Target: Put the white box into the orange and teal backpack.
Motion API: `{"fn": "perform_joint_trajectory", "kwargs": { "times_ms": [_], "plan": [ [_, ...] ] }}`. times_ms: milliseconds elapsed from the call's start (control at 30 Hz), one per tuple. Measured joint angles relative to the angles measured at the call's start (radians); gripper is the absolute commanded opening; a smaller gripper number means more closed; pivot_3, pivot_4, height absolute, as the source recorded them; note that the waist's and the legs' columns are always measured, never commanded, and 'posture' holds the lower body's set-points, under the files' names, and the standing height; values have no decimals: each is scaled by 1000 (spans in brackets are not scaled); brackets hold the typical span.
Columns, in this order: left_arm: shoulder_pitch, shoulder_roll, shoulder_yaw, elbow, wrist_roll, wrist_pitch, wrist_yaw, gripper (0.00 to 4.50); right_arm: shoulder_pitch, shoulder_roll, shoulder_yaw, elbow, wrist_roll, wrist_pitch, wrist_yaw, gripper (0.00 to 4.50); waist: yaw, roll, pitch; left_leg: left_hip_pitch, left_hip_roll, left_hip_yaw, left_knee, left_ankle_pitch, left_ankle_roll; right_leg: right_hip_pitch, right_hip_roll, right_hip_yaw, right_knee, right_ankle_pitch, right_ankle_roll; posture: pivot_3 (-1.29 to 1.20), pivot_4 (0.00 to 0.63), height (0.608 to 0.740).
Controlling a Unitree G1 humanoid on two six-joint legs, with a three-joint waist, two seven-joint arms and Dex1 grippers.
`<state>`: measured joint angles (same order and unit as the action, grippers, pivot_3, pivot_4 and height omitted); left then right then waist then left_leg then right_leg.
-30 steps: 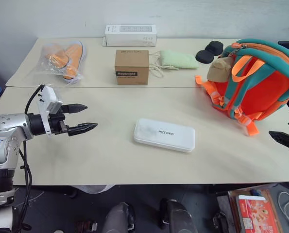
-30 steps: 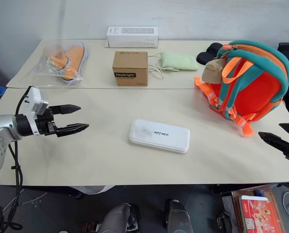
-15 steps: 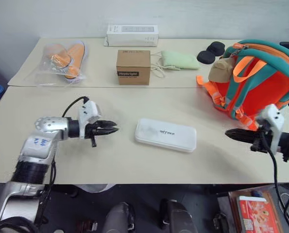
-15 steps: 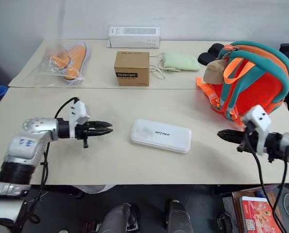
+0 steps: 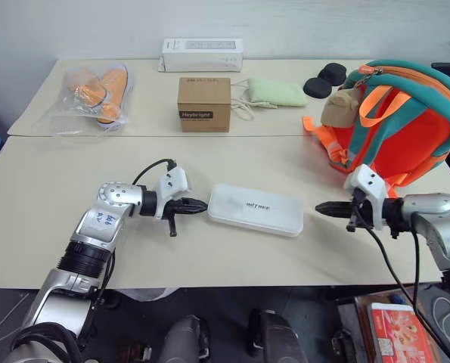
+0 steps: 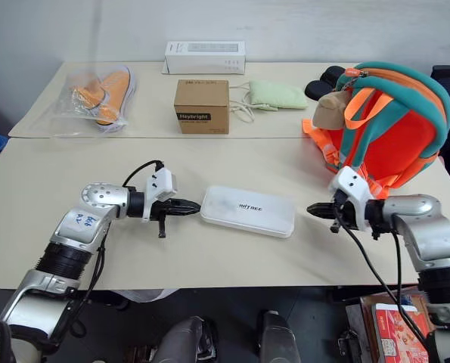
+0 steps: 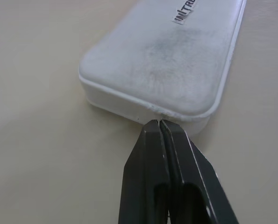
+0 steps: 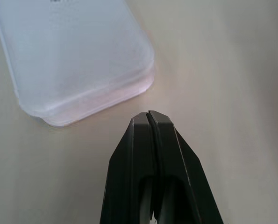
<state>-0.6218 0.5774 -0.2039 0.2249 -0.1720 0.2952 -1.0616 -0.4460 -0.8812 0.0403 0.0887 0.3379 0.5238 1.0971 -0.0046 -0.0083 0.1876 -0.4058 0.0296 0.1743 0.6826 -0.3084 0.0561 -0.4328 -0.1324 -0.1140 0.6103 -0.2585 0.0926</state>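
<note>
White box: the flat glossy white rectangular case with rounded corners and small grey lettering lay flat near the middle of the front beige worktop, between the two arms.
Left tool: the left tool had its two black fingers pressed together, tips right at the short end of the white box; whether they touched it I could not tell.
Right tool: the right tool also had its fingers together, pointing at the other short end, just beside it with a gap of bare worktop between.
Backpack: the small rounded orange backpack with teal trim and straps stood upright at the right side of the worktop, behind the right arm, a beige plush toy hanging on its side.
Back of the worktop: a brown cardboard box, a long white carton by the wall, a pale green pouch, two black round pads and orange shoes in a clear bag sat well apart from the white box.
</note>
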Motion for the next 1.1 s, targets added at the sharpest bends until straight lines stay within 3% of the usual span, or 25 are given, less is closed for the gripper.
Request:
{"fn": "perform_joint_trajectory", "kwargs": {
  "times_ms": [467,633,800,967,1100],
  "plan": [
    [73,-25,-20,-141,30,88,22,38,-54,82,23,94,-75,-34,-38,0,1,0,0,1,0,-1,0,0,0,1,-1,0,0,0,0,0,150,740],
    [65,15,49,-137,-47,270,21,1217,-42,69,26,94,-95,-71,-9,0,-1,0,0,1,0,-1,0,0,0,1,1,-1,2,0,0,0,150,740],
    [23,87,175,-143,-276,772,-14,2791,-33,51,26,95,-120,-113,21,0,-4,0,0,1,0,-1,0,1,0,2,3,-1,5,0,0,0,150,740],
    [-52,18,251,-103,-361,1100,90,4388,-25,52,26,109,-130,-137,27,0,5,0,0,1,-3,-2,1,2,2,4,4,-2,6,0,2,0,150,740],
    [-125,-101,357,36,-357,1210,222,4487,-21,72,29,116,-139,-154,20,0,3,0,0,1,-3,-3,1,3,1,4,4,-2,7,0,2,0,150,740]
  ]
}}
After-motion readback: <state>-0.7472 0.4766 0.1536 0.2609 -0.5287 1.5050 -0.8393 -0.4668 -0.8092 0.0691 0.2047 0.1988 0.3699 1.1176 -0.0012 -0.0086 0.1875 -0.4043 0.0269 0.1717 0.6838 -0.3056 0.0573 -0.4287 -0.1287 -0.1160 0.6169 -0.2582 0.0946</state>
